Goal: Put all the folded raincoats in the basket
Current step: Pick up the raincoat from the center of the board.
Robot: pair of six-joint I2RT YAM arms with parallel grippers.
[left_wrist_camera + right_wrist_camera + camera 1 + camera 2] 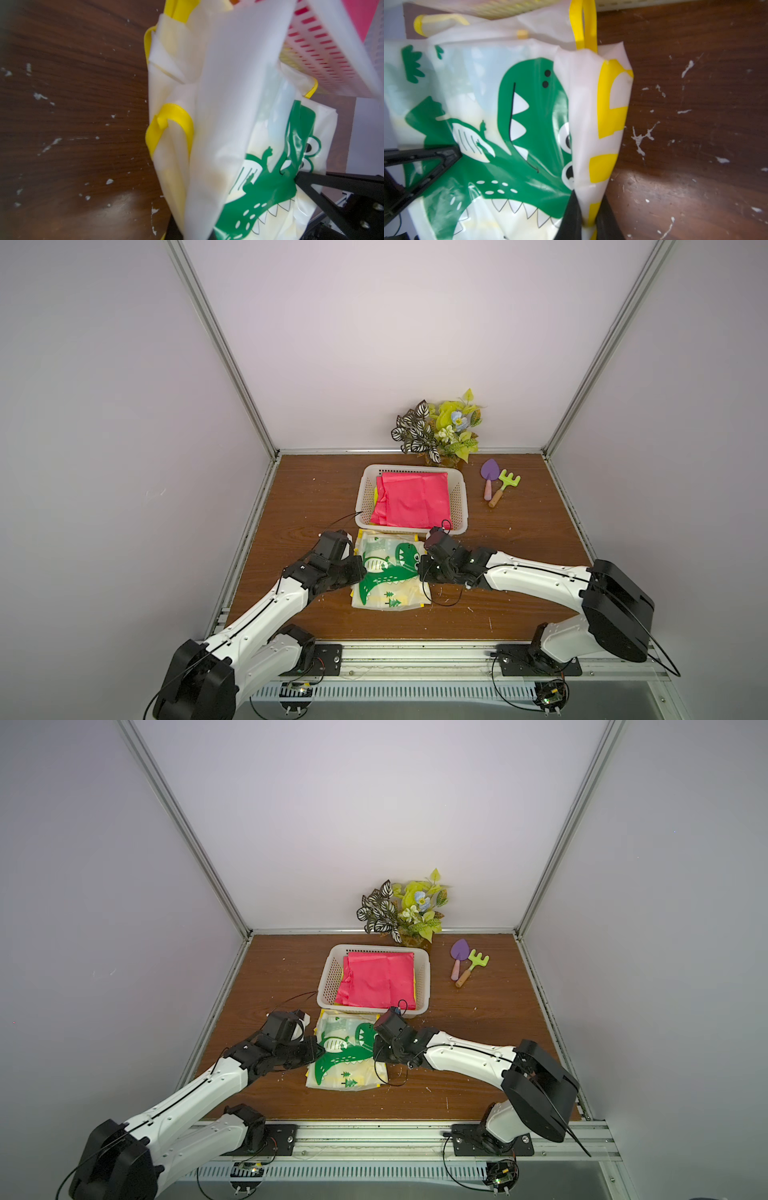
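The folded raincoat (pixel 390 572) (pixel 345 1052), translucent white with a green dinosaur print and yellow trim, is being lifted off the table just in front of the basket (pixel 365 497) (pixel 332 977). A pink folded garment (pixel 411 499) fills the off-white basket. My left gripper (pixel 360 568) (pixel 195 234) is shut on the raincoat's (pixel 228 104) left edge. My right gripper (pixel 422 568) (pixel 588 220) is shut on the raincoat's (pixel 529 124) right edge. Both pinched edges stand up in a ridge between the jaws. The basket's slotted wall (pixel 332 41) is close behind the raincoat.
A potted artificial plant (pixel 440 427) stands at the back wall behind the basket. A purple toy trowel (pixel 489 477) and a green toy rake (pixel 505 485) lie right of the basket. Enclosure walls close in the brown table (pixel 311 489) on three sides.
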